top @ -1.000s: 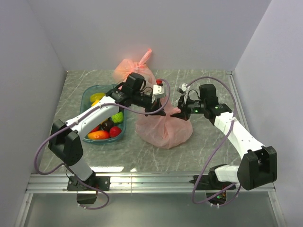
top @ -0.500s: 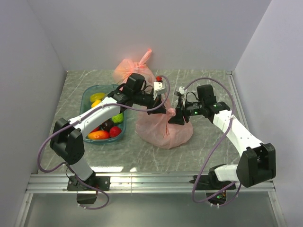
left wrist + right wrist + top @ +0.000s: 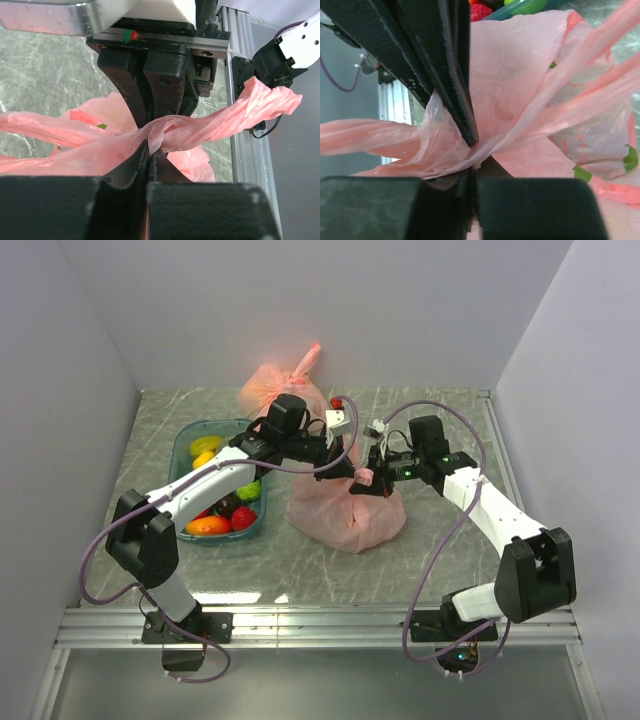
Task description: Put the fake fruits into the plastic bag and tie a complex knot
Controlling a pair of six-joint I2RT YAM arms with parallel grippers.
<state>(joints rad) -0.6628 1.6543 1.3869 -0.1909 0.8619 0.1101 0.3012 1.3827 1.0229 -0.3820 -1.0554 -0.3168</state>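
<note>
left gripper [image 3: 149, 150]: clamped on a twisted strand of the thin salmon-pink plastic bag [image 3: 345, 520]
right gripper [image 3: 474, 152]: pinched onto another strand
risk: we pull too hard, film rips

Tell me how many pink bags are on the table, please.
2. The plastic bag lies mid-table, right of the teal tub; a paler bag sits near the back wall.

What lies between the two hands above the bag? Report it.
Only the twisted neck of the bag, pinched by the left hand and the right hand. The top view shows it; both wrist views show the pinch.
</note>
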